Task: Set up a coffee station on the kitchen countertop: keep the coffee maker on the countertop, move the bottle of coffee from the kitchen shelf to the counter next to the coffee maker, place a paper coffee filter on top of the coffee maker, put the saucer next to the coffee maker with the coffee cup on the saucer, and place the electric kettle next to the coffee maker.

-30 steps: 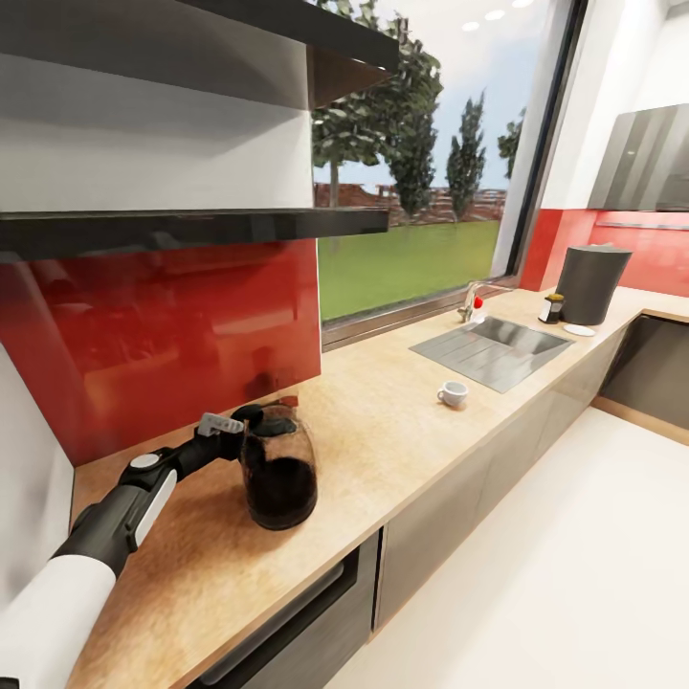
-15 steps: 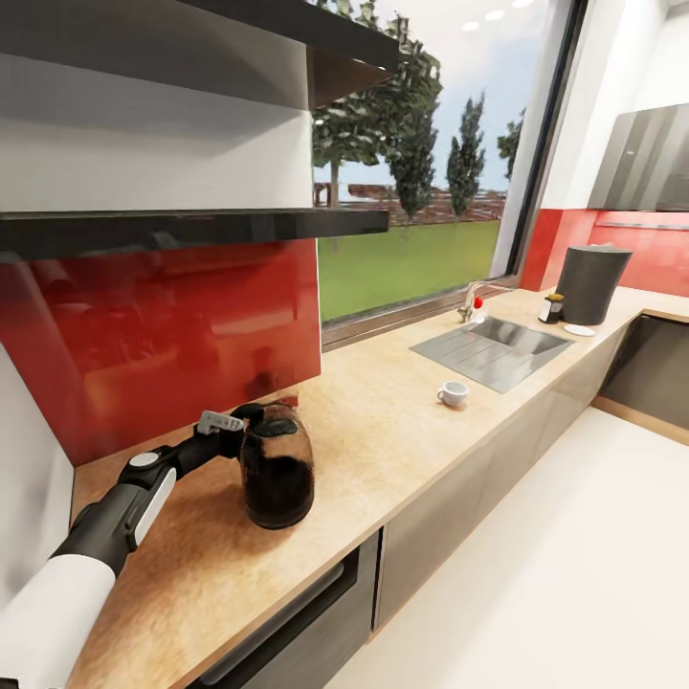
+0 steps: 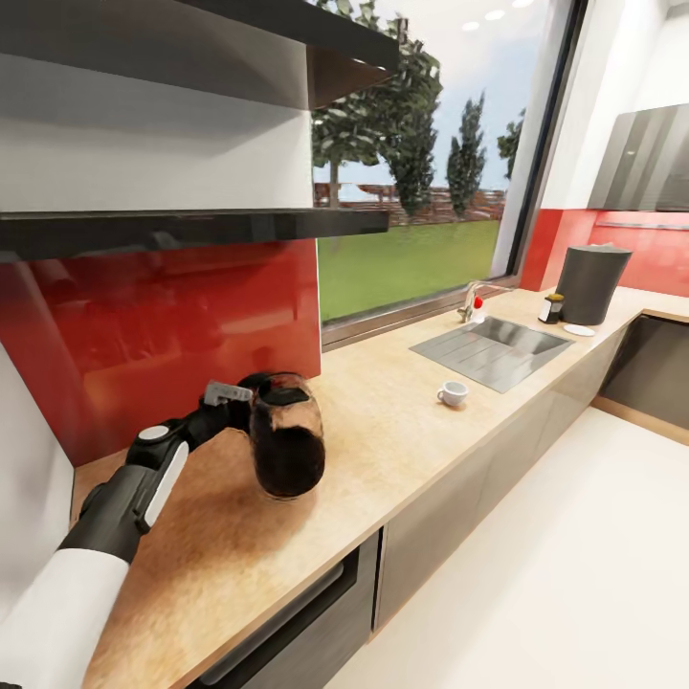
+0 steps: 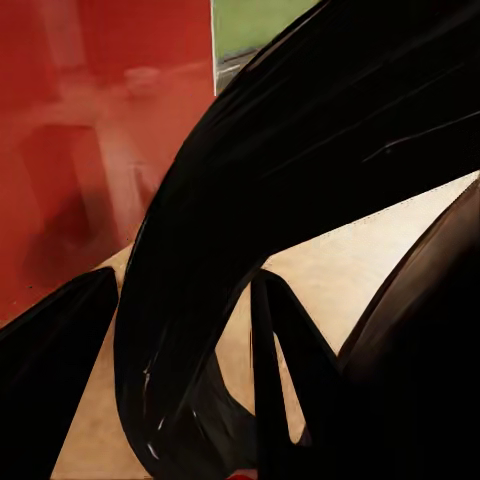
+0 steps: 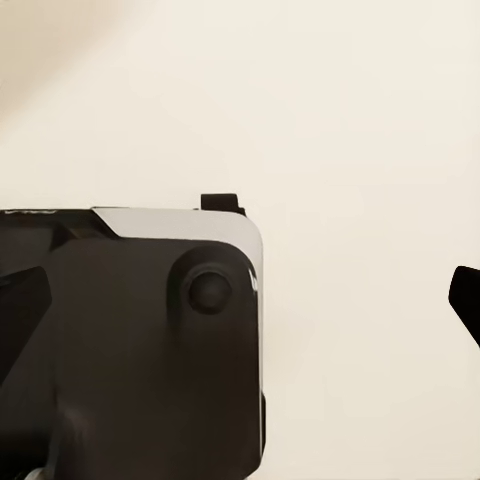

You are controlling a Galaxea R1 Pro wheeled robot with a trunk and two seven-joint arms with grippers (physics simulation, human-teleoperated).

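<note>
Left claw (image 3: 247, 397): I am seeing it clamped on the black loop handle of the rounded dark smoky-glass electric kettle (image 3: 285, 438), at about 8 o'clock in my head view.
Kettle: it is hanging tilted above the long light beige wood-look worktop (image 3: 402, 431), its base lifted clear and casting a dark shadow on the wood below.
Left wrist view: the kettle's handle (image 4: 300, 200) is arching across close to the camera, with beige worktop and the glossy red backsplash (image 4: 90, 150) showing behind it.
Right claw: I cannot tell whether it is open or closed; my right wrist view is showing a dark arm housing (image 5: 130, 340) over pale floor.
Small white coffee cup (image 3: 453, 393): it is sitting on the worktop near the front edge, at about 3 o'clock, just before the steel sink (image 3: 498, 346).
Tall dark grey coffee maker (image 3: 589, 283): it is standing at the far end, about 2 o'clock.
Small dark bottle of coffee with yellow cap (image 3: 551, 307): it is standing just beside the coffee maker.
Small flat round white saucer (image 3: 579, 330): it is lying in front of the coffee maker, well apart from the cup.
</note>
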